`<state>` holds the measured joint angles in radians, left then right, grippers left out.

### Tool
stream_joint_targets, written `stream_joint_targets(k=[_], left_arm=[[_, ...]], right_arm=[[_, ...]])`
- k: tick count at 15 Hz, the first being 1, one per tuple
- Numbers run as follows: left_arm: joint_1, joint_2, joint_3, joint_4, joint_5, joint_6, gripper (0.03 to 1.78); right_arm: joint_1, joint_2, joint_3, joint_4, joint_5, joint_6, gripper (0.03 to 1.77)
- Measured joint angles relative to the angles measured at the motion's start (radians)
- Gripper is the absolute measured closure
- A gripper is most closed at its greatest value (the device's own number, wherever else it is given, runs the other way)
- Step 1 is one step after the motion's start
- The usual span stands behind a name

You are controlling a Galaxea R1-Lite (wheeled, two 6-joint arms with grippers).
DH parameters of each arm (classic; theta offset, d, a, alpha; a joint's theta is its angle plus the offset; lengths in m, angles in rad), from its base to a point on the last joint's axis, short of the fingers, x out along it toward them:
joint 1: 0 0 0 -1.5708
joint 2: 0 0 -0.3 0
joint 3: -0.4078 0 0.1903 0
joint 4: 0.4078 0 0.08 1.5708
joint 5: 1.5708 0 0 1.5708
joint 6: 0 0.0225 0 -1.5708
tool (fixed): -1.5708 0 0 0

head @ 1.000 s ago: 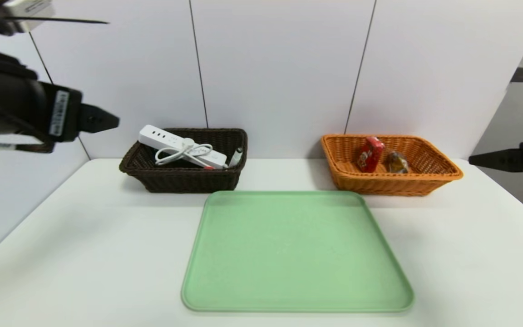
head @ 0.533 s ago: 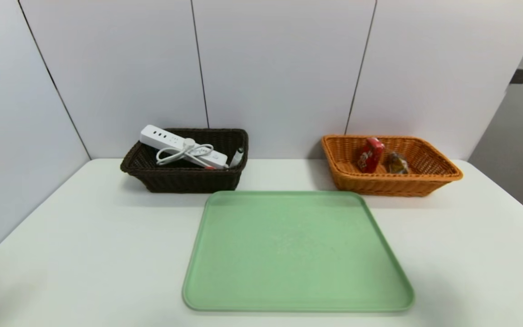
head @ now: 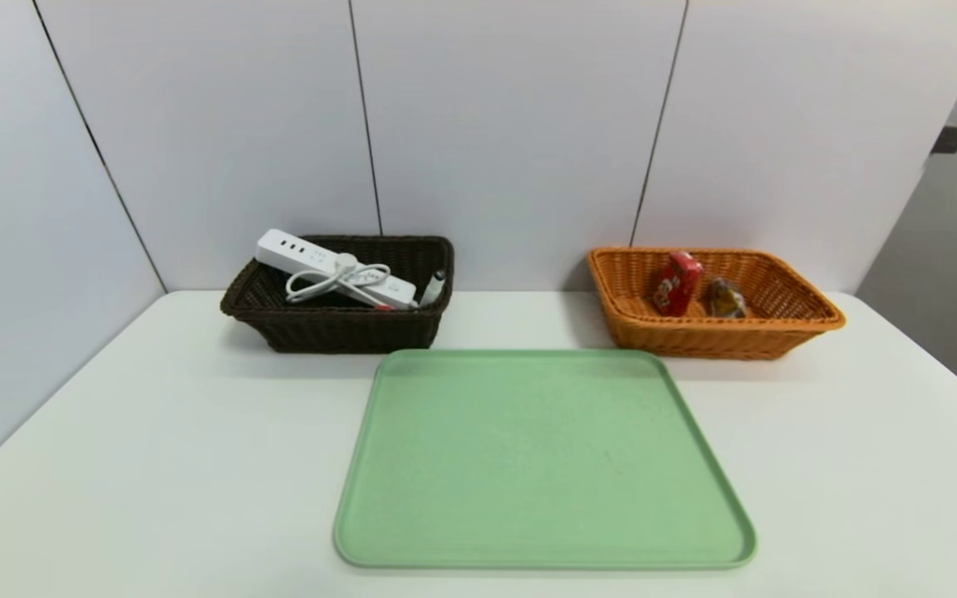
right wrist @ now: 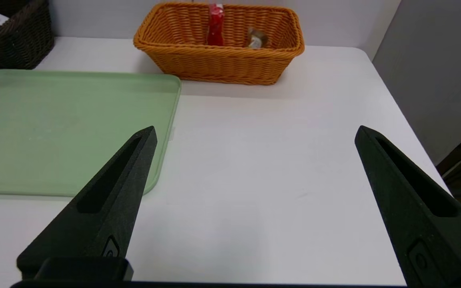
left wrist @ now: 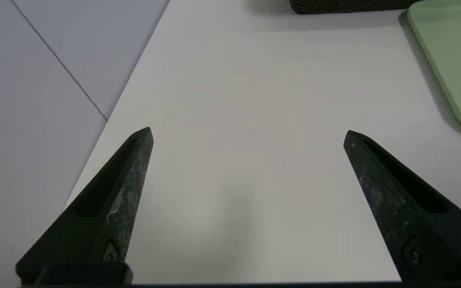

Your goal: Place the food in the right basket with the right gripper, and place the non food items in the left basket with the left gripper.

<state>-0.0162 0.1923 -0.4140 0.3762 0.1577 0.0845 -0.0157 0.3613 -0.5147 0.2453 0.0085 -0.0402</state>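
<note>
Both my grippers are off the head view. My left gripper [left wrist: 247,134] has its jaws spread wide w/ nothing between them, above bare white table [head: 154,432]. My right gripper [right wrist: 254,132] is the same: wide apart, empty, over the table beside the green tray [head: 541,457].

The tray sits in the lower centre of the head view and has nothing on it. The dark brown basket [head: 337,332], upper left of centre, holds the white power strip [head: 333,268] w/ its coiled cord [head: 337,278], and a marker [head: 432,287] leans at its right end. A bit of red shows under the strip; I cannot tell if it is the duck. The orange basket [head: 715,336], upper right, holds the red carton [head: 678,282] standing, and the brown snack packet [head: 726,297] just beside it.

So the sorting looks done to me, approx. complete.

Risks from here:
- The power strip lies across the rim, one end sticking up over the left edge. A bump to the basket could tip it out.
- The carton stands upright, so it may fall over, but only inside the basket.
- If an arm comes back in low, it could push the tray or a basket.
</note>
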Motion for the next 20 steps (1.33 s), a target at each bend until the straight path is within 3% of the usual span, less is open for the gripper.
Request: stream_joint_targets(k=[4, 7, 9, 11, 14, 15, 17, 18, 20], left_arm=[[0.007, -0.152, 0.096, 0.007, -0.005, 0.089, 0.12], [0.007, -0.186, 0.136, -0.068, 0.019, 0.094, 0.12], [0.007, -0.192, 0.187, -0.196, 0.018, 0.097, 0.12], [0.007, -0.194, 0.272, -0.390, 0.015, 0.131, 0.12], [0.007, -0.195, 0.392, -0.694, 0.008, 0.188, 0.12], [0.007, -0.195, 0.403, -0.729, 0.005, 0.187, 0.12], [0.007, -0.195, 0.412, -0.667, 0.000, 0.173, 0.12], [0.007, -0.195, 0.413, -0.609, -0.018, 0.167, 0.12], [0.007, -0.195, 0.414, -0.514, -0.117, 0.140, 0.12]], right_arm=[[0.003, -0.169, 0.051, 0.000, 0.000, -0.009, 0.09], [0.009, -0.295, 0.082, -0.013, 0.002, -0.101, 0.09], [0.010, -0.334, 0.113, -0.120, 0.001, -0.173, 0.09], [0.011, -0.353, 0.181, -0.261, -0.007, -0.238, 0.09], [0.011, -0.363, 0.384, -0.516, -0.001, -0.271, 0.09], [0.012, -0.363, 0.450, -0.597, 0.004, -0.283, 0.09], [0.011, -0.363, 0.497, -0.609, 0.006, -0.289, 0.09], [0.011, -0.363, 0.506, -0.541, 0.003, -0.271, 0.09], [0.011, -0.363, 0.513, -0.341, 0.033, -0.203, 0.09]])
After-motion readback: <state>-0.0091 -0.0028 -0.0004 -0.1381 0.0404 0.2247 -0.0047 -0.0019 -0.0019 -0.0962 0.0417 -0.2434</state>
